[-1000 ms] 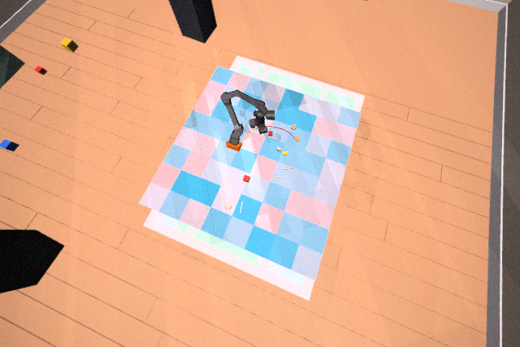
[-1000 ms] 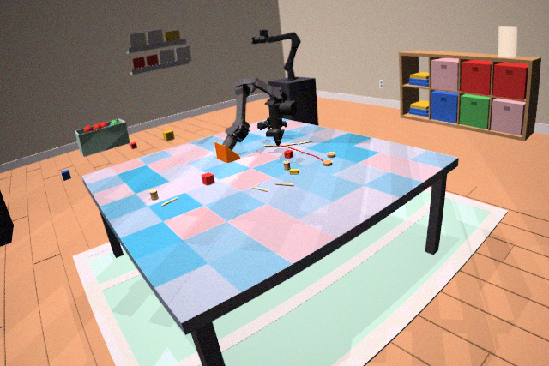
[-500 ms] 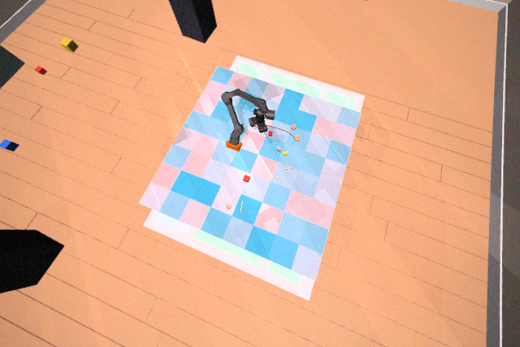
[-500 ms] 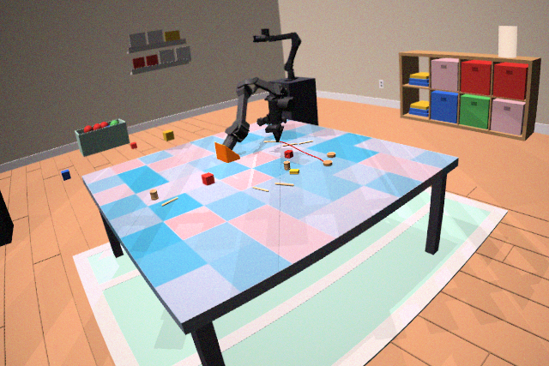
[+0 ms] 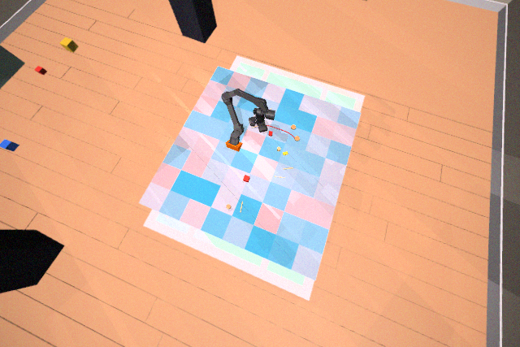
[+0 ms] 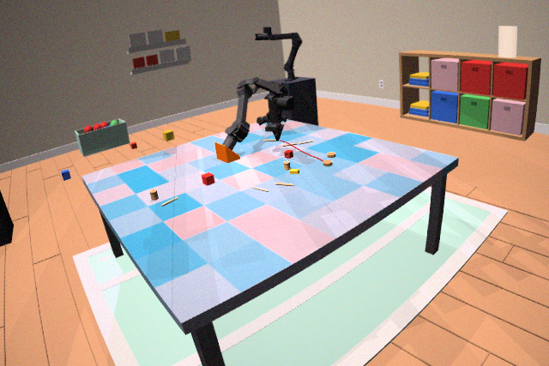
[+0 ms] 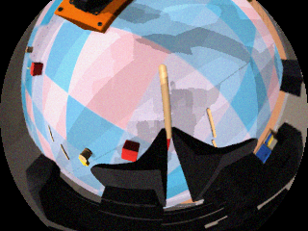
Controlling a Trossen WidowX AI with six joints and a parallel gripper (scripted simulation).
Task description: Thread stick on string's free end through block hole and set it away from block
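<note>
My gripper (image 5: 262,127) (image 6: 277,135) (image 7: 168,131) is shut on the thin wooden stick (image 7: 165,99) and holds it level, just above the table near the far side. The stick juts forward out of the fingers in the wrist view. The red string (image 5: 283,130) (image 6: 310,158) runs from the gripper in a curve to a round wooden button (image 5: 296,138) (image 6: 327,162). A small red block (image 5: 270,133) (image 6: 288,153) (image 7: 130,149) stands on the table close to the gripper, beside the string. I cannot make out its hole.
A second round button (image 6: 330,154), a second red block (image 5: 246,178) (image 6: 207,178), two wooden cylinders (image 6: 286,165) (image 6: 153,195), a yellow piece (image 6: 293,171) and loose sticks (image 6: 283,183) (image 6: 169,201) (image 7: 211,125) lie on the table. The arm's orange base (image 6: 226,152) stands left of the gripper.
</note>
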